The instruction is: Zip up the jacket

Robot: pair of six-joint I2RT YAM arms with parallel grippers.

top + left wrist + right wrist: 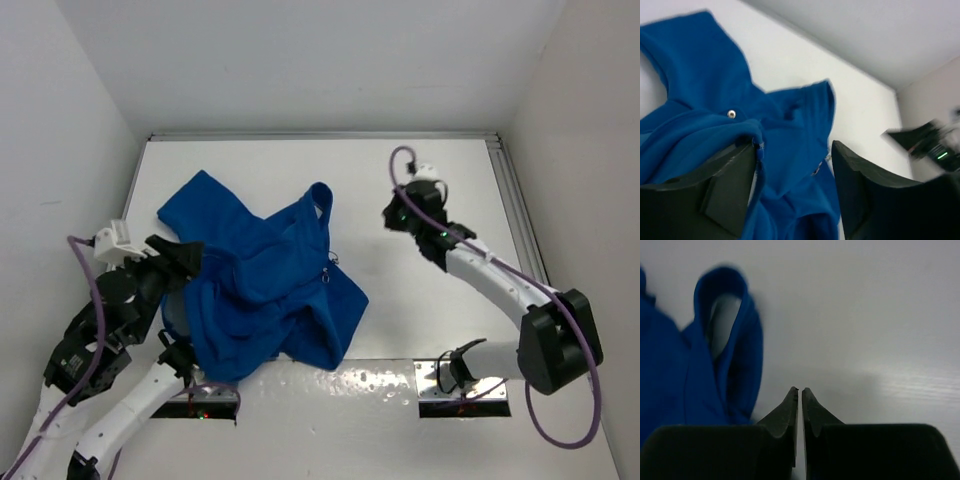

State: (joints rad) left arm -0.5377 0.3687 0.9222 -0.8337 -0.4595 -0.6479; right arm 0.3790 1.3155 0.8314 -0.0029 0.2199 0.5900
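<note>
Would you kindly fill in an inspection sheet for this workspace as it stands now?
Surface: white table, no stains seen.
Job's things: blue jacket crumpled in a heap on the table's left half; front not laid flat, zipper's state unclear.
Clutter: nothing seen.
End effectors: left end effector open at the jacket's left edge, one finger against a fold; right end effector shut on nothing, over the table beside the jacket.
Cables: purple cables loop along both arms.
Surroundings: white walls on three sides; metal rail along the table's right edge.
</note>
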